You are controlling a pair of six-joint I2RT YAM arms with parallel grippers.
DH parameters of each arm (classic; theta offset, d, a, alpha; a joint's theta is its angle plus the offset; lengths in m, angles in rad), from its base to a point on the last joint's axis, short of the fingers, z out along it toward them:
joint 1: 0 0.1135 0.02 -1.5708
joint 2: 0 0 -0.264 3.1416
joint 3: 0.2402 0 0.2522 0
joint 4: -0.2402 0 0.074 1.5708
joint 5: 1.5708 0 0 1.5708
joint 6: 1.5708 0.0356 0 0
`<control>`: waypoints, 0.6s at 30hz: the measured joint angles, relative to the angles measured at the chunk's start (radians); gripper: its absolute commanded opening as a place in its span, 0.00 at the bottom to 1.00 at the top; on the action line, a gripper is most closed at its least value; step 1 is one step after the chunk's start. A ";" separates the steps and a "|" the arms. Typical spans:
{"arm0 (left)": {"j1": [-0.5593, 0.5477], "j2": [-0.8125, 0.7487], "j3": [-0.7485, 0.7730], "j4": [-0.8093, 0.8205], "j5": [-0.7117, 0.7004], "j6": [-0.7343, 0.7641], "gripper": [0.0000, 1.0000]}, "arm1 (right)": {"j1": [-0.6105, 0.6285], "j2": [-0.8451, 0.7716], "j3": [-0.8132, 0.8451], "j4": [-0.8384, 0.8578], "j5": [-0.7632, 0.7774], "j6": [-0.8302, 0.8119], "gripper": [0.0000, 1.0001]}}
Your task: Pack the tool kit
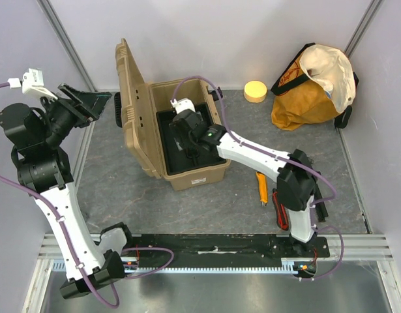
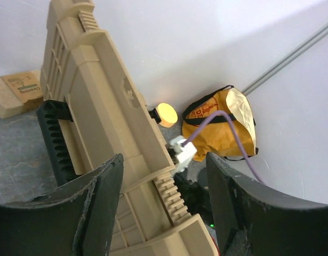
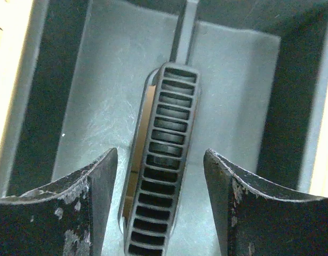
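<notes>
The tan tool kit (image 1: 195, 174) stands open at the table's middle, its lid (image 1: 130, 85) upright on the left. My right gripper (image 1: 188, 140) is down inside the box, open. In the right wrist view its jaws (image 3: 161, 208) stand apart on either side of a black ribbed tool handle with a tan side (image 3: 166, 154), which lies in the grey tray (image 3: 100, 96). My left gripper (image 1: 83, 103) is raised left of the lid, open and empty. In the left wrist view its jaws (image 2: 164, 208) frame the lid's outer face (image 2: 100, 106).
An orange-yellow cloth bag (image 1: 314, 85) and a yellow disc (image 1: 255, 90) sit at the back right. A yellow-handled tool (image 1: 261, 188) and red-handled pliers (image 1: 280, 208) lie right of the box. A small tan block (image 2: 20, 93) sits behind the box's black handle (image 2: 54, 138).
</notes>
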 measured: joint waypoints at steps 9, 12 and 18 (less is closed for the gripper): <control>-0.029 -0.004 0.002 -0.029 0.006 0.003 0.69 | 0.006 0.072 0.023 -0.059 0.018 0.041 0.18; -0.035 -0.004 0.004 -0.042 0.005 0.005 0.69 | 0.007 0.072 0.026 -0.072 0.069 0.080 0.00; -0.040 -0.005 0.031 -0.059 0.005 0.005 0.69 | 0.004 0.063 0.032 -0.071 0.066 0.045 0.00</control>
